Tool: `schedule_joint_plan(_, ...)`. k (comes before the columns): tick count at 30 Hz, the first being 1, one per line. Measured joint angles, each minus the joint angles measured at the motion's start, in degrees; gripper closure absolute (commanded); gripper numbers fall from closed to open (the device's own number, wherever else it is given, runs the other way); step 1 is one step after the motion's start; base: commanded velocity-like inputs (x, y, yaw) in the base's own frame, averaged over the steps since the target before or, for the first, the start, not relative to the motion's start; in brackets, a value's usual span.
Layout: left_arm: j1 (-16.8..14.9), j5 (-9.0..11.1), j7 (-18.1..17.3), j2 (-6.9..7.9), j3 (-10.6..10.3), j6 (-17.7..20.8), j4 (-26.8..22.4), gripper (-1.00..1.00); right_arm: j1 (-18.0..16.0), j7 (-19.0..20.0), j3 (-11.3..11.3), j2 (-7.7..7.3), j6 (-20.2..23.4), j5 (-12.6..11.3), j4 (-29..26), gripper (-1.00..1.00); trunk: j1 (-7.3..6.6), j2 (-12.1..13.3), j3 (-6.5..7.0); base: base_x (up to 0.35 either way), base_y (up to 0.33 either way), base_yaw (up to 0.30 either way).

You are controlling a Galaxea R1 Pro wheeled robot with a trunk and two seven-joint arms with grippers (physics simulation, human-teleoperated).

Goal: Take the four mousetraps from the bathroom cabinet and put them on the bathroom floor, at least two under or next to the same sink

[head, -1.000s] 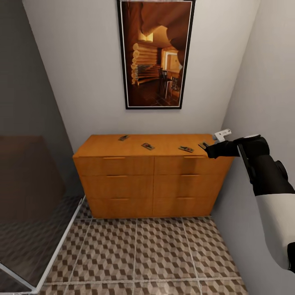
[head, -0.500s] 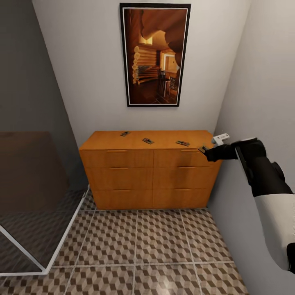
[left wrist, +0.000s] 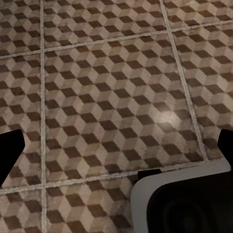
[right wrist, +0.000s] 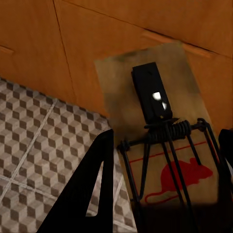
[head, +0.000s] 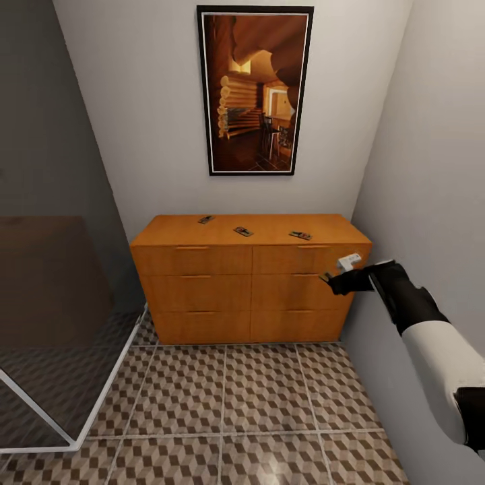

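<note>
Mousetrap (right wrist: 160,141) clamped in right fingers (head: 331,279), held in front of cabinet (head: 249,283) drawer fronts, above the bathroom floor (head: 229,411).
Three other mousetraps on cabinet top: one (head: 205,219) near back left, one (head: 243,232) mid, one (head: 300,235) right. Held trap shows a red mouse print and dark spring wire. Left fingers (left wrist: 116,150) spread wide, holding nothing, over floor tiles. Framed picture (head: 254,89) on wall above cabinet.

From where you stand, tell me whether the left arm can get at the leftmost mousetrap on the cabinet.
Probably not yet: the left tool hangs over the floor tiles, while that mousetrap lies far back on the cabinet top.
</note>
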Motion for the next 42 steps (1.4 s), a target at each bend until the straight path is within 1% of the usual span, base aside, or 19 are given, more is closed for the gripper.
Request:
schedule_joint_plan(3,0.0,0.0,0.0,-0.27,0.0,0.0,0.0,-1.00,0.0,-2.3,0.0,0.72,-3.7,-0.1,4.5,1.00,0.00,0.0,0.00,0.000,0.000,0.000)
schedule_joint_plan(9,0.0,0.0,0.0,-0.48,0.0,0.0,0.0,-1.00,0.0,-7.0,-0.1,3.12,-11.4,-0.2,14.1,1.00,0.00,0.0,0.00,0.000,0.000,0.000)
schedule_joint_plan(10,-0.1,0.0,0.0,-0.49,0.0,0.1,0.0,-1.00,0.0,-8.2,-0.1,3.51,-13.3,-0.2,16.2,1.00,0.00,0.0,0.00,0.000,0.000,0.000)
schedule_joint_plan(15,-0.1,0.1,0.0,-0.50,0.0,0.1,0.0,-1.00,0.0,-11.1,-0.3,4.74,-19.2,-0.1,22.7,1.00,0.00,0.0,0.00,0.000,0.000,0.000)
schedule_joint_plan(16,-0.1,0.1,0.0,-0.50,0.0,0.1,0.0,-1.00,0.0,-12.0,-0.3,5.10,-21.1,0.0,24.8,1.00,0.00,0.0,0.00,0.000,0.000,0.000)
schedule_joint_plan(22,-0.1,0.0,0.0,-0.51,0.0,0.1,0.0,-1.00,0.0,-15.1,-0.3,5.83,-29.0,0.0,32.4,1.00,0.00,0.0,0.00,0.000,0.000,0.000)
schedule_joint_plan(24,-0.1,0.0,0.0,-0.51,0.1,0.1,0.0,-1.00,0.0,-15.4,-0.3,5.85,-30.5,-0.2,34.1,1.00,0.00,0.0,0.00,0.000,0.000,0.000)
schedule_joint_plan(26,-0.1,0.0,0.0,-0.51,0.1,0.1,0.0,-1.00,0.0,-15.7,-0.3,5.85,-32.9,-1.2,36.5,1.00,0.00,0.0,0.00,0.000,0.000,0.000)
schedule_joint_plan(27,-0.1,0.1,0.0,-0.51,0.1,0.1,0.0,-1.00,0.0,-15.9,-0.3,5.85,-34.6,-2.1,38.0,1.00,0.00,0.0,0.00,0.000,0.000,0.000)
schedule_joint_plan(29,-0.1,0.1,0.0,-0.51,0.1,0.2,0.0,-1.00,0.0,-16.3,-0.3,5.86,-36.4,-3.1,39.5,1.00,0.00,0.0,0.00,0.000,0.000,0.000)
schedule_joint_plan(32,-0.1,0.1,0.0,-0.51,0.1,0.1,0.0,-1.00,0.3,-18.4,-0.3,5.91,-40.5,-5.6,41.8,1.00,0.00,0.0,0.00,0.000,0.000,0.000)
schedule_joint_plan(34,-0.1,0.1,0.0,-0.51,0.1,0.1,0.0,-1.00,0.5,-19.5,-0.3,6.00,-42.0,-6.5,42.2,1.00,0.00,0.0,0.00,0.000,0.000,0.000)
schedule_joint_plan(36,-0.1,0.1,0.0,-0.51,0.1,0.1,0.0,-1.00,1.6,-20.9,-0.3,6.49,-44.0,-7.3,42.7,1.00,0.00,0.0,0.00,0.000,0.000,0.000)
schedule_joint_plan(41,-0.1,0.1,0.0,-0.51,0.1,0.1,-0.1,-1.00,7.7,-23.7,-0.2,7.88,-49.5,-8.0,42.9,1.00,0.00,0.0,-0.01,0.000,0.000,0.000)
schedule_joint_plan(42,-0.1,0.1,0.0,-0.51,0.1,0.1,-0.1,-1.00,8.4,-24.1,-0.3,8.09,-50.4,-8.1,43.0,1.00,0.00,0.0,-0.01,0.000,0.000,0.000)
